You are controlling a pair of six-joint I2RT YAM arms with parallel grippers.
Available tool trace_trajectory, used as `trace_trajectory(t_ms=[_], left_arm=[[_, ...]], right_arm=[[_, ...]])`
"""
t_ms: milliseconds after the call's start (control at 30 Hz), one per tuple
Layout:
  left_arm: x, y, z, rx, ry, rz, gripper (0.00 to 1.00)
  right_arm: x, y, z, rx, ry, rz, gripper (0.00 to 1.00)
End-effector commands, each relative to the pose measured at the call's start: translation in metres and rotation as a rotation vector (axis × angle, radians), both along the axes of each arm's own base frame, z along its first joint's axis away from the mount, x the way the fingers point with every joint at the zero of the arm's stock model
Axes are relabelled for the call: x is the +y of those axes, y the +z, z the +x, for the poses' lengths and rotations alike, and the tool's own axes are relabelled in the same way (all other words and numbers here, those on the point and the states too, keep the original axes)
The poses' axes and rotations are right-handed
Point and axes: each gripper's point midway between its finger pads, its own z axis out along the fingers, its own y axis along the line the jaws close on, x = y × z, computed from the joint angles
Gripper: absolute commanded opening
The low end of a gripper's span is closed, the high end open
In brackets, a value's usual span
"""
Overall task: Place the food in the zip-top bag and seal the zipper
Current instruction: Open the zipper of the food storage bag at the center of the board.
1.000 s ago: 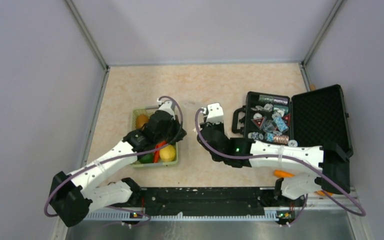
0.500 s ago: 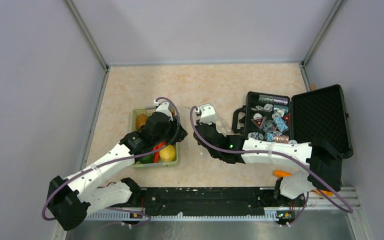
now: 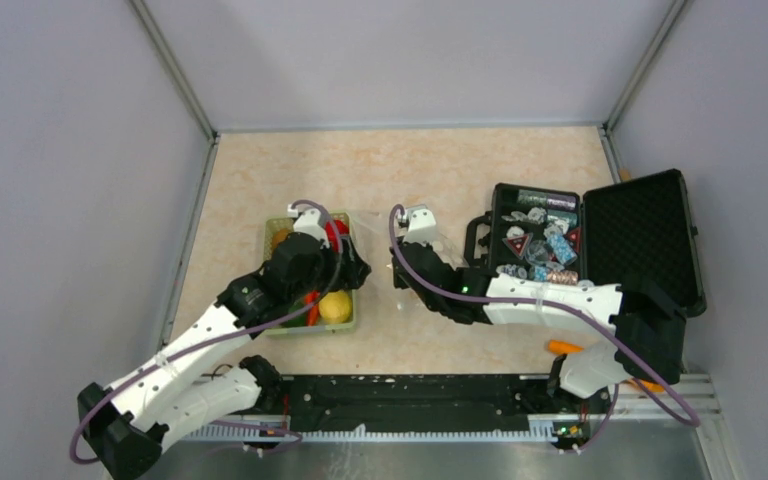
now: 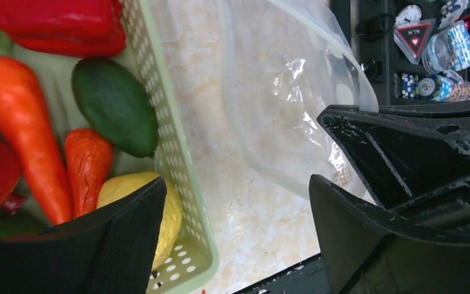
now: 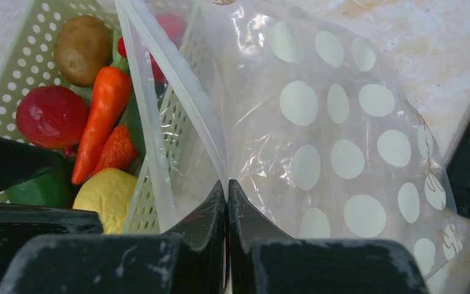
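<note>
The food lies in a pale green basket point(image 4: 180, 159): a red pepper point(image 4: 61, 24), an orange carrot point(image 4: 21, 128), a dark green piece point(image 4: 113, 104), a yellow piece point(image 4: 136, 205), a brown piece point(image 5: 82, 49) and a red piece point(image 5: 49, 116). The clear dotted zip-top bag point(image 5: 343, 122) is held up just right of the basket. My right gripper point(image 5: 227, 182) is shut on the bag's whitish zipper point(image 5: 180, 86) strip at the mouth. My left gripper point(image 4: 237, 184) is open, straddling the basket's right wall point(image 3: 352, 290), with nothing between its fingers.
An open black case point(image 3: 600, 235) of shiny packets stands to the right of the bag. An orange piece point(image 3: 567, 348) lies by the right arm's base. The enclosure walls close in on three sides.
My left gripper has gone from shut to wide open and moved slightly left. My right gripper has stayed shut on the bag's edge, shifting slightly left.
</note>
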Motion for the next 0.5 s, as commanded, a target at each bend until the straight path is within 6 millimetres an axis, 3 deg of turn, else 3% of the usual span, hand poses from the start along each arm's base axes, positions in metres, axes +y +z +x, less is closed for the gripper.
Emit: trace_trajectory(t_ms=[0,67,167,467], left_arm=[[0.029,-0.004,-0.003,-0.012,0.107,0.056,0.9],[0.039,-0.009,-0.004,-0.017,0.141,0.075,0.96],[0.05,-0.022,-0.009,0.024,0.176,0.117,0.97],[0.049,-0.059,-0.032,0.17,0.131,0.155,0.98]], right_arm=[[0.001,0.003,0.005,0.015,-0.019,0.068,0.0],[-0.001,0.002,0.005,0.018,-0.023,0.069,0.0],[-0.002,0.003,0.005,0.014,-0.025,0.069,0.0],[-0.005,0.005,0.007,0.002,-0.035,0.061,0.0]])
